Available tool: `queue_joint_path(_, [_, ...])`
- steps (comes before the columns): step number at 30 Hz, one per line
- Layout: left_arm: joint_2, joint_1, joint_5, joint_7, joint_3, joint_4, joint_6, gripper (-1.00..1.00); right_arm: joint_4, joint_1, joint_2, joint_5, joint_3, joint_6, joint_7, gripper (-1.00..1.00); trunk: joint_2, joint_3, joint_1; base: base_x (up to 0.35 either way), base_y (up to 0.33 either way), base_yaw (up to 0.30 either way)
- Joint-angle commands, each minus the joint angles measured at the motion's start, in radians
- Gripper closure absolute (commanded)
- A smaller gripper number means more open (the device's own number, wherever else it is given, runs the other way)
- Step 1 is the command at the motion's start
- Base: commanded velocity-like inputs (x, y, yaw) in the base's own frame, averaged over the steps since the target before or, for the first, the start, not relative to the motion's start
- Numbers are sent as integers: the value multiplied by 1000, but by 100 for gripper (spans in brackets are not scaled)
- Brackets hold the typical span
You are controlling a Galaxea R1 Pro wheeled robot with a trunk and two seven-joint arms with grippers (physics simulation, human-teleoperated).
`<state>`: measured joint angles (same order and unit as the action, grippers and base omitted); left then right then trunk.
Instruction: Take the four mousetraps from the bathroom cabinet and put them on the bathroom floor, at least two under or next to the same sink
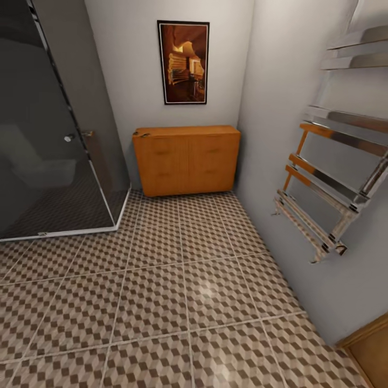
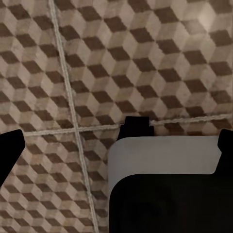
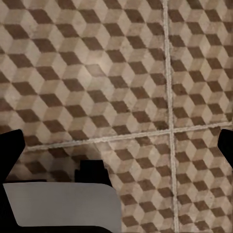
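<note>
The orange-brown cabinet stands against the far wall, its drawers closed. A tiny dark item lies on its top at the left corner, too small to identify as one of the mousetraps. Cube-patterned bathroom floor stretches from me to the cabinet. The bathroom sink is out of view. In the left wrist view my left gripper hangs over the floor tiles, fingers wide apart and empty. My right gripper is open the same way above the tiles.
A dark glass shower enclosure fills the left side. A chrome towel rail juts from the right wall. A framed picture hangs above the cabinet. A wooden door corner shows at the lower right. A grey-and-black part of my body shows under both wrists.
</note>
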<state>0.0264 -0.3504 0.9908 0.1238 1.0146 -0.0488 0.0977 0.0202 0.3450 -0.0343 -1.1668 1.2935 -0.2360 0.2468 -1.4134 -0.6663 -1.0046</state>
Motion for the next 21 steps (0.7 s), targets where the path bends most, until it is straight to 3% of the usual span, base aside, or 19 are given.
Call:
queue_joint_path(1, [1, -1, 5, 0, 7, -3, 3, -100, 1, 0, 0, -8, 9, -2, 5, -100, 0, -1, -1, 334, 0, 227])
queue_joint_path(8, [1, -1, 5, 0, 7, -3, 3, -100, 1, 0, 1, -8, 8, -2, 5, -100, 0, -1, -1, 334, 0, 188])
queue_joint_path(21, [1, -1, 5, 0, 7, -3, 3, -100, 1, 0, 1, -8, 8, -2, 5, -100, 0, -1, -1, 334, 0, 29])
